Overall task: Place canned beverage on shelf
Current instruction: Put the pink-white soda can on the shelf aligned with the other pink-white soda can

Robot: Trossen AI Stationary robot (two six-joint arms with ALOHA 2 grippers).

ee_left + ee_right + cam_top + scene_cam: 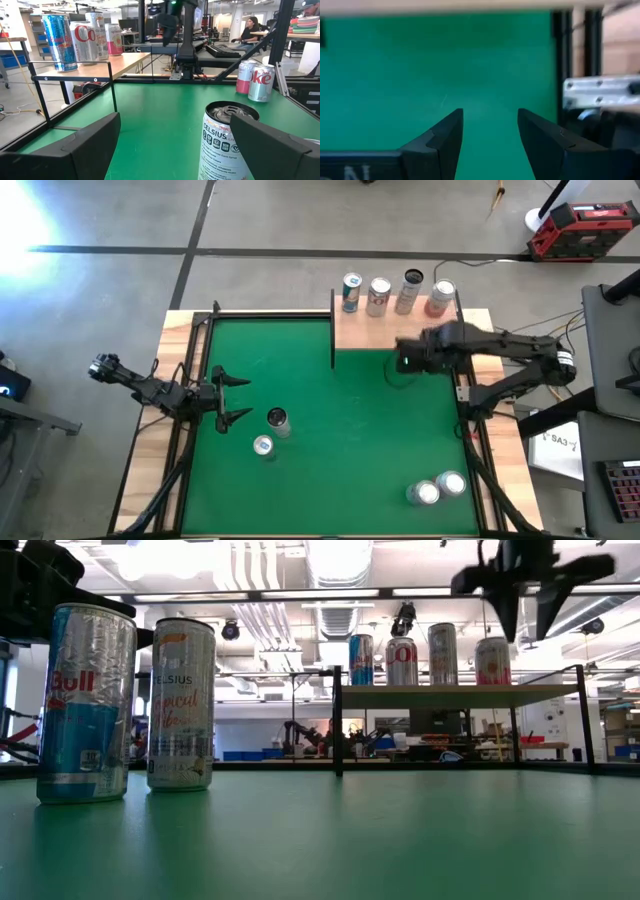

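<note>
Green counter (350, 480): left gripper (232, 398), fingers wide, lines up on Celsius can (277, 419); right gripper (398, 356), fingers parted, empty beside shelf (390, 330).

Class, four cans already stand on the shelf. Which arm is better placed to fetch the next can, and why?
The left. Its open gripper faces the Celsius can close ahead on the felt. The right gripper, open and empty, hangs by the shelf, apart from every loose can.
</note>
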